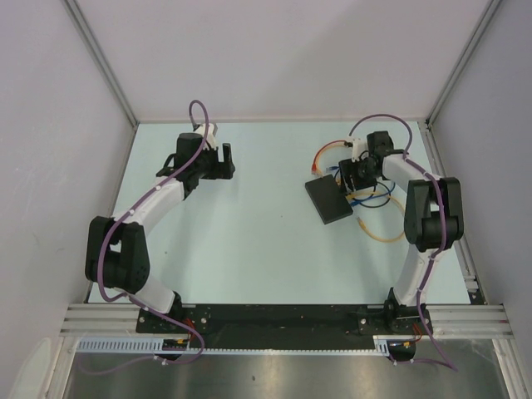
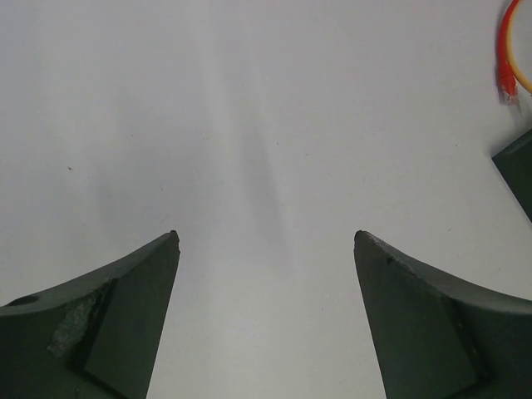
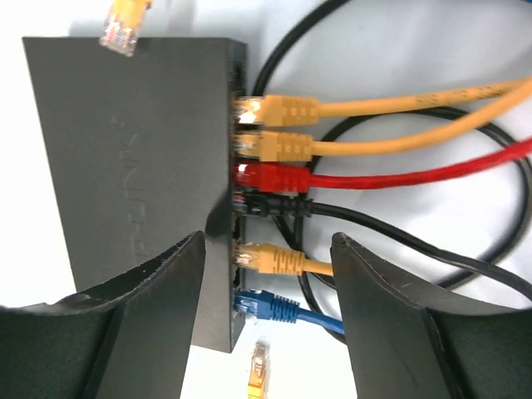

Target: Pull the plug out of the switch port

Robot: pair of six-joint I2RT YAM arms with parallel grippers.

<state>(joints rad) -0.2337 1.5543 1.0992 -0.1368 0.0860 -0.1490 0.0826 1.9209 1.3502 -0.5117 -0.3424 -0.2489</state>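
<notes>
The flat black switch [image 1: 328,199] lies right of the table's middle. In the right wrist view the switch [image 3: 125,150] has a row of plugs in its side: two yellow [image 3: 283,108], red [image 3: 270,176], black [image 3: 274,205], another yellow [image 3: 270,259] and blue [image 3: 266,305]. My right gripper [image 3: 268,241] is open above the port side, its jaws straddling the lower yellow plug without touching it; it also shows in the top view [image 1: 359,172]. My left gripper [image 2: 266,237] is open and empty over bare table, left of the switch [image 2: 517,166].
Loose yellow plugs lie by the switch's two ends [image 3: 120,25] [image 3: 259,370]. A loose red plug [image 2: 505,79] lies beside the switch. Coloured cables [image 1: 374,212] loop on the table to the right of the switch. White walls enclose the table.
</notes>
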